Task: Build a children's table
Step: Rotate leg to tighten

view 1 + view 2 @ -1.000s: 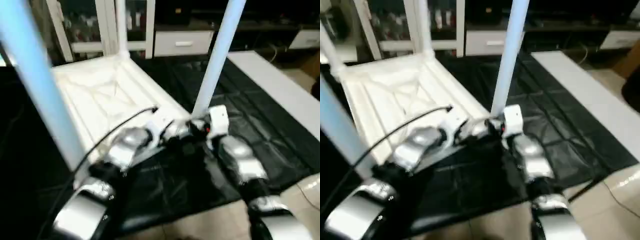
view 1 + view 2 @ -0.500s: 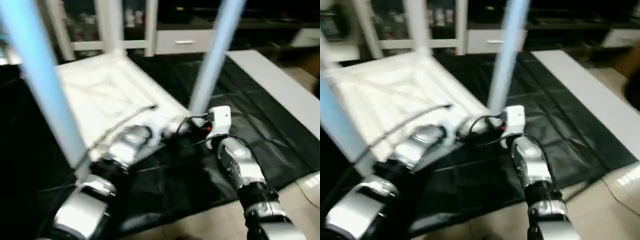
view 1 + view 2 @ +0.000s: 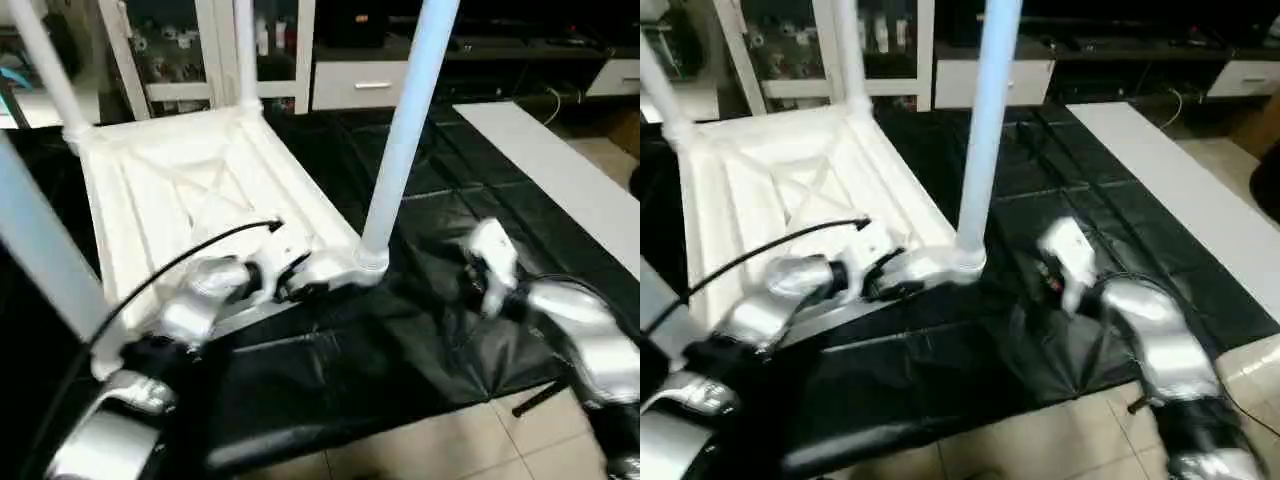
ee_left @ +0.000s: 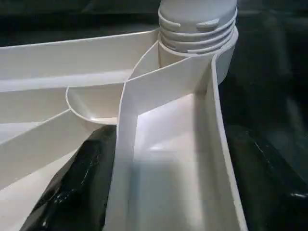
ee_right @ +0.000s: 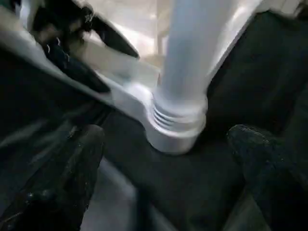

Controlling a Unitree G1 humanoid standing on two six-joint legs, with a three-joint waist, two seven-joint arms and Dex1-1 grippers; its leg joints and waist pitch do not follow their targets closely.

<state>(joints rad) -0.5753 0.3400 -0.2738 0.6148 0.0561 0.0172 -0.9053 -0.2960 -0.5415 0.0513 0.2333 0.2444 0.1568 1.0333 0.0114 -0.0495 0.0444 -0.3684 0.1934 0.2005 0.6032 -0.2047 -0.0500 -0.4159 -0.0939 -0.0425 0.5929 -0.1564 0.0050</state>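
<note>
A: Where are your arms sitting?

B: Your left gripper (image 3: 300, 280) reaches forward onto the near edge of the upturned tabletop (image 3: 180, 190), which lies on the black sheet (image 3: 450, 220). Your right gripper (image 5: 163, 178) hangs low over the sheet, apart from the table.

A: And the fingers?

B: Your left fingers (image 4: 72, 187) straddle the tabletop's rim wall, one each side, pinching it. The near leg (image 3: 400, 130) stands upright in the corner socket (image 4: 197, 33) just beyond them, its threads showing. Your right fingers (image 5: 72, 168) are spread wide with nothing between them; that same socket sits just ahead of their tips.

A: The room?

B: Three more legs stand in the other corners. Beyond are tiled floor (image 3: 430, 450) and white cabinets (image 3: 365, 85).
</note>
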